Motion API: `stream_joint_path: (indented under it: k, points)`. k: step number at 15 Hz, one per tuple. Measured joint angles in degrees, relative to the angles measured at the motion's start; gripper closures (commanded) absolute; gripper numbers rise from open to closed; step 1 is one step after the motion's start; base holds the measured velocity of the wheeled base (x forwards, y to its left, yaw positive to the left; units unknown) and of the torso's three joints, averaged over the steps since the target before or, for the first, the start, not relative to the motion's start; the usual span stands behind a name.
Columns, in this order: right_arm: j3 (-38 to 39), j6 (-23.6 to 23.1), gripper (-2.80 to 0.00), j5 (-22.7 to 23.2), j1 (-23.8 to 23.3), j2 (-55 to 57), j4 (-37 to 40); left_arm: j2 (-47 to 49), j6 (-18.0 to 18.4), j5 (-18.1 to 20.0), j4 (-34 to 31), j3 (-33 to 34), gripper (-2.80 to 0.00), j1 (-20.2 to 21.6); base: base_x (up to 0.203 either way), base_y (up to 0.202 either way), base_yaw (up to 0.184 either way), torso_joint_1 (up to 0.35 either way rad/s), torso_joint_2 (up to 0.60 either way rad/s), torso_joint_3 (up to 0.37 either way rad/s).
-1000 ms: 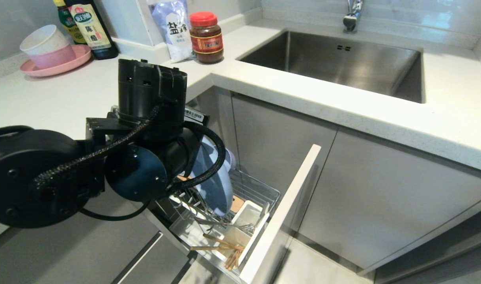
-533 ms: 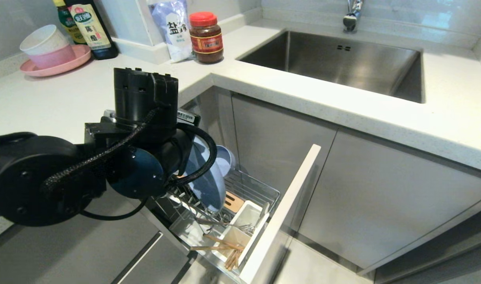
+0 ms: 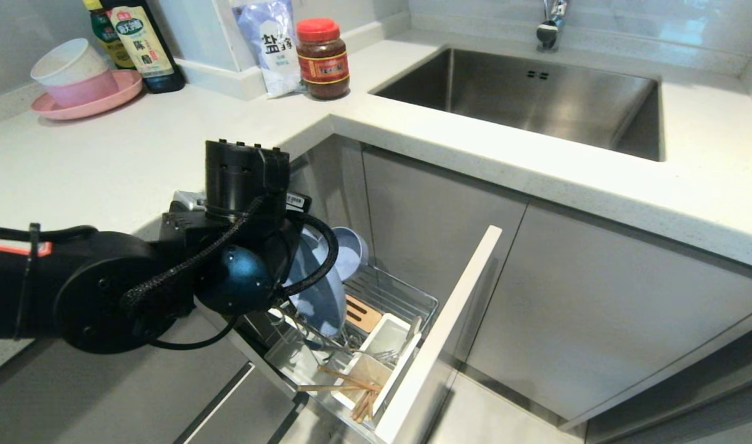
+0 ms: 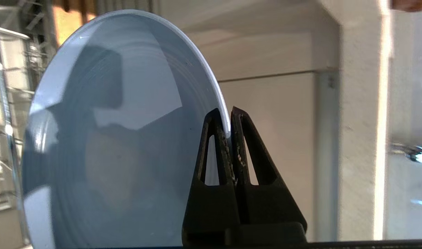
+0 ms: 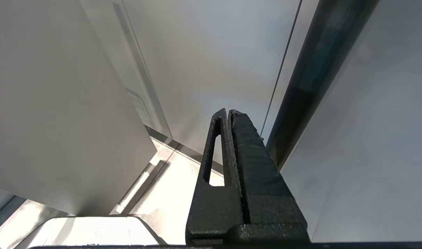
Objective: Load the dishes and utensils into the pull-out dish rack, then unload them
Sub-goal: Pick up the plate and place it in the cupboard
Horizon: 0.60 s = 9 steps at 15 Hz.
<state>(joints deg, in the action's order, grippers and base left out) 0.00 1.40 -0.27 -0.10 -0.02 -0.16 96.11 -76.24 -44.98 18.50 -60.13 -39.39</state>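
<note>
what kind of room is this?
A home-style kitchen, most likely: steel sink set in a white counter, condiment jar and bottles, pull-out dish rack under it.

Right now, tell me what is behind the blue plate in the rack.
A small blue bowl sits behind the plate; plate and arm cover its left part.

Head view looks down over the counter (image 3: pixel 135 154); both it and the close left wrist view show the plate (image 4: pixel 110 138).
</note>
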Motion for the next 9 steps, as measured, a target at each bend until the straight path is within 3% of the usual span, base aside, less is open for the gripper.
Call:
stream_joint_path:
  k: [9]
  points:
    - [0.00, 0.00, 0.00, 0.02, 0.00, 0.00, 0.00, 2.39, -2.62, 3.54, 0.45, 1.48, 0.00, 3.14, 0.000, 0.000, 0.000, 0.000, 0.00, 0.000]
